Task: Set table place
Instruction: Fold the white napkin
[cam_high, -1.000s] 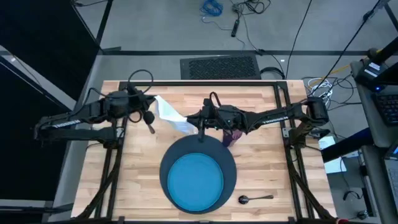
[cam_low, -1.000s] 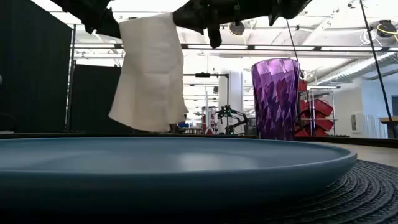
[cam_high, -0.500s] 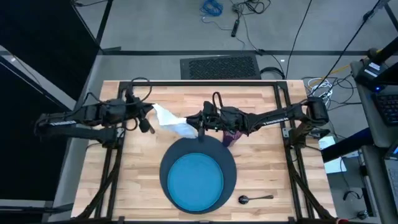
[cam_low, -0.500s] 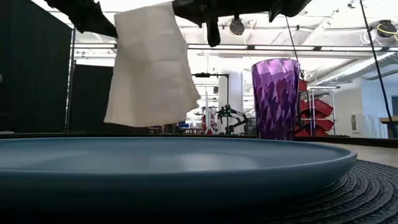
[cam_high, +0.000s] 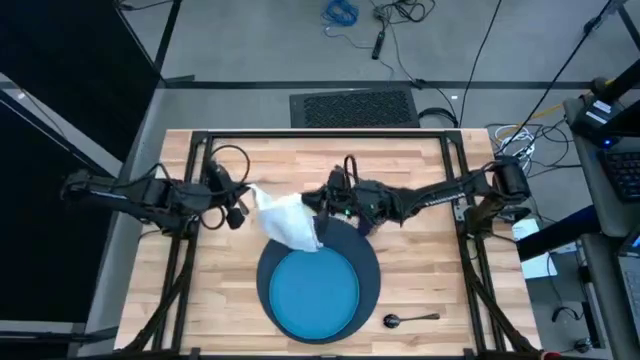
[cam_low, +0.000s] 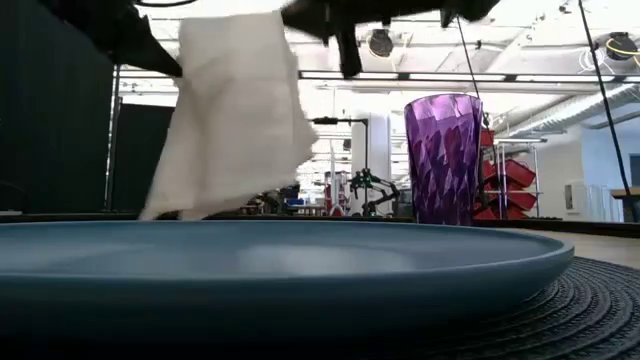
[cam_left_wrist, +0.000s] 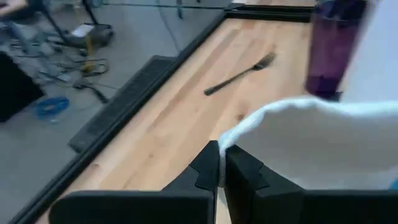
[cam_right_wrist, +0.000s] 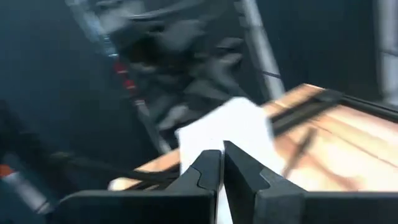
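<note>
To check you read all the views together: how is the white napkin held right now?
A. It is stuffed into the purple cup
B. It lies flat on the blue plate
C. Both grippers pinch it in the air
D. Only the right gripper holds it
C: the napkin hangs between the left gripper and the right gripper, each shut on an edge.

White napkin (draped) above charger rim.
</note>
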